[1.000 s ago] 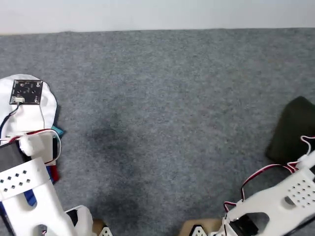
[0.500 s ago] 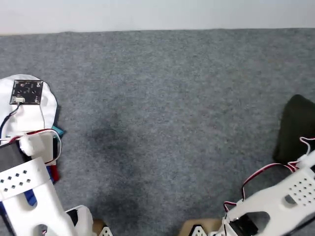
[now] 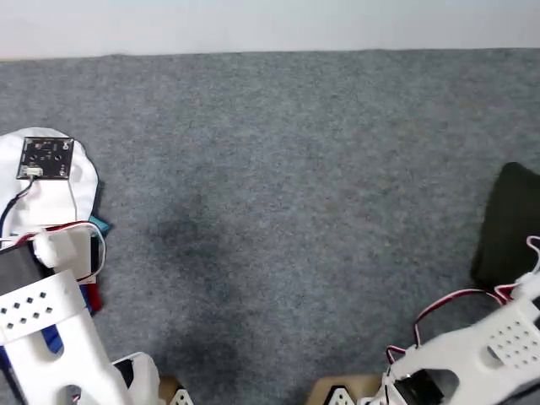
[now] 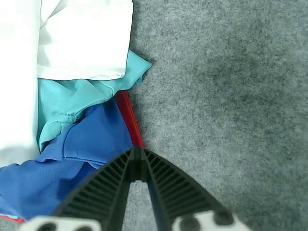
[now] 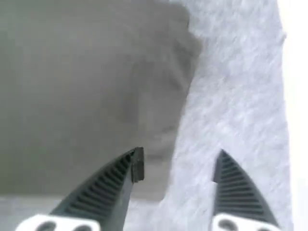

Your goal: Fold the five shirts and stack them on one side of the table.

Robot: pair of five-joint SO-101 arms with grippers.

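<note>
Pincer of the left arm (image 4: 137,153) is seen closed, its jaws brought together tip to tip with no cloth gripped between them. It is held above the edge of a loose pile of shirts. In that pile a white shirt (image 4: 82,38) is laid uppermost, a teal shirt (image 4: 72,101) is lapped under it, and a blue shirt (image 4: 82,144) is spread beneath the teal. A red shirt (image 4: 130,120) is shown as a thin strip along the pile's border, just beside the bare grey counter (image 3: 278,169). None of the four is neatly squared, and the hems are rumpled.

In the high view the pile is placed at about 9 o'clock, largely covered by the left arm (image 3: 51,329) and cut off by the frame edge.

The right pincer (image 5: 179,166) is held wide open and nothing is grasped. One fingertip is poised over the border of a dark shirt (image 5: 86,86), the other over bare counter. From above, the dark shirt is found at about 3 to 4 o'clock. Its visible part is stretched roughly along the 1-to-7 line. Its outer side is cut off by the frame, and its near end is hidden under the right arm (image 3: 481,354), so its full outline cannot be made out.
</note>
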